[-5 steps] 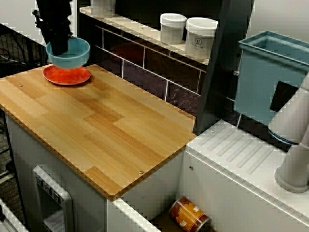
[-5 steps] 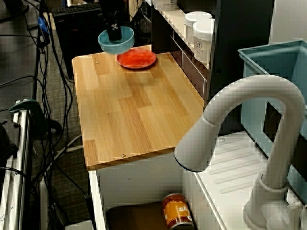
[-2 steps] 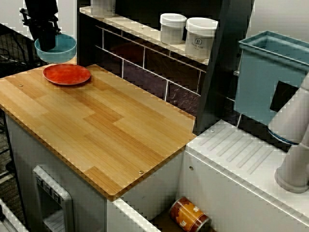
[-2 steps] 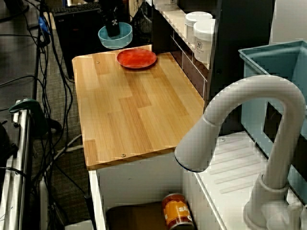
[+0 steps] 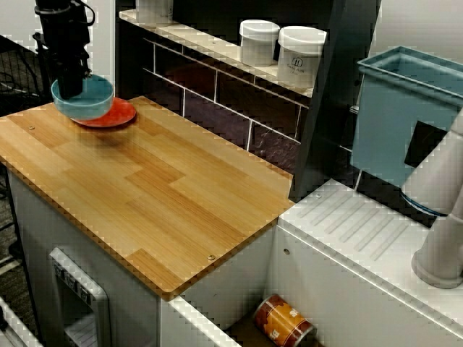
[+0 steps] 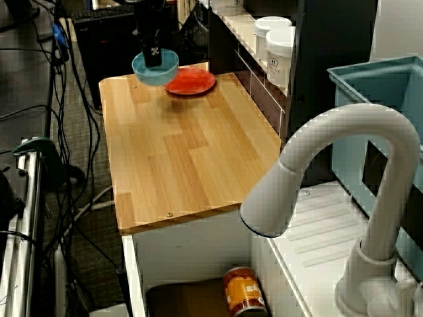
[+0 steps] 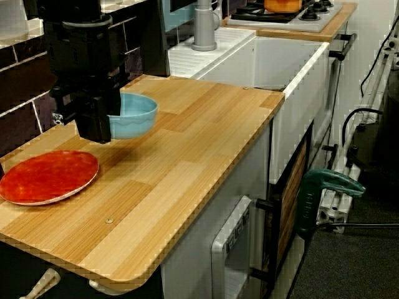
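A light blue bowl (image 5: 88, 98) hangs just over the wooden counter (image 5: 159, 188), casting a shadow on it. My black gripper (image 5: 70, 85) comes down from above and is shut on the bowl's rim. A red plate (image 5: 117, 114) lies flat on the counter right beside the bowl, partly hidden behind it in the view from the front. The view over the faucet shows the bowl (image 6: 156, 67) and gripper (image 6: 153, 58) left of the plate (image 6: 192, 81). From the counter's end, the bowl (image 7: 134, 115) is clear of the plate (image 7: 47, 176), with the gripper (image 7: 100, 126) between them.
Two white jars (image 5: 300, 56) stand on the wall shelf. A blue bin (image 5: 405, 116) and a grey faucet (image 6: 330, 172) stand by the sink, and a can (image 5: 282, 322) lies in the sink. Cables hang past the counter's far end. An orange pot (image 7: 283, 5) sits on the stove.
The gripper carried the bowl up and off the plate toward the counter's far end, then lowered it; it now hangs low over the wood beside the plate.
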Motion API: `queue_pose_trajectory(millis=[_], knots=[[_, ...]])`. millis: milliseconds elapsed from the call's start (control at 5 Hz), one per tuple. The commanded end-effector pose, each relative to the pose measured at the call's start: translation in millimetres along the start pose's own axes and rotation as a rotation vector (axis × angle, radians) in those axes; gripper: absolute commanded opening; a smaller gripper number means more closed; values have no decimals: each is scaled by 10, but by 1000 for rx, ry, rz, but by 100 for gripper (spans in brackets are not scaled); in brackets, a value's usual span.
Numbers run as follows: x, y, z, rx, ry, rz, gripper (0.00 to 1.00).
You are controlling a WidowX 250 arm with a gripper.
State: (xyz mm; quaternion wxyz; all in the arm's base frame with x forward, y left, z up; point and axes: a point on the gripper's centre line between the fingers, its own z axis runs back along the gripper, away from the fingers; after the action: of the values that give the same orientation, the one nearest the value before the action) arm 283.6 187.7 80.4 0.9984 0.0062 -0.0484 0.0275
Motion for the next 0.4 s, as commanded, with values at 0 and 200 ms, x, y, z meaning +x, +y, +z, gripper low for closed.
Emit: queue_pose_trajectory(millis=[0,200], knots=[[-200,-5,-49,31,21,-51,0],[-227,-45,-86,36,26,-68,0]])
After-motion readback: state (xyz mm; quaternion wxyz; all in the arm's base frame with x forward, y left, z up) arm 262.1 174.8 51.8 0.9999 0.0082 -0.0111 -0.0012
